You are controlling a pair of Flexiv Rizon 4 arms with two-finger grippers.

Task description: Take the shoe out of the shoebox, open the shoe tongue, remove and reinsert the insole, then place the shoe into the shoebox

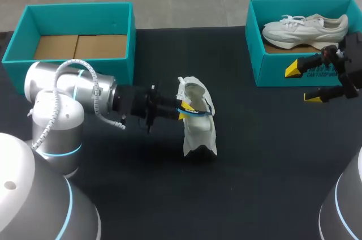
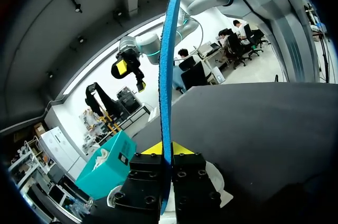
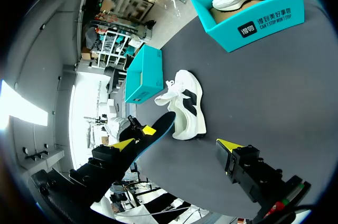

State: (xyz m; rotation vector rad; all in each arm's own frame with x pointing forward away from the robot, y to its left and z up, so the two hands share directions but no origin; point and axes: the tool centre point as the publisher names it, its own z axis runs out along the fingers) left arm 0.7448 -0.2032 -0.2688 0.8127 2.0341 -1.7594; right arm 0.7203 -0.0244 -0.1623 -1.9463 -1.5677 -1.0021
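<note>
- Jaws, left gripper (image 1: 182,110): pinching the blue insole (image 2: 167,76), which I see edge-on, running out ahead from between the fingers.
- Jaws, right gripper (image 1: 304,83): spread wide, holding nothing; it hangs at the right, just in front of the right shoebox (image 1: 271,64).
- On the black table (image 1: 254,166), mid-scene: white shoe (image 1: 199,127), at the left gripper's tips, with the insole meeting its opening.
- Inside the right shoebox: second shoe (image 1: 305,28), white.
- Far left: left shoebox (image 1: 79,11), cardboard floor showing.
</note>
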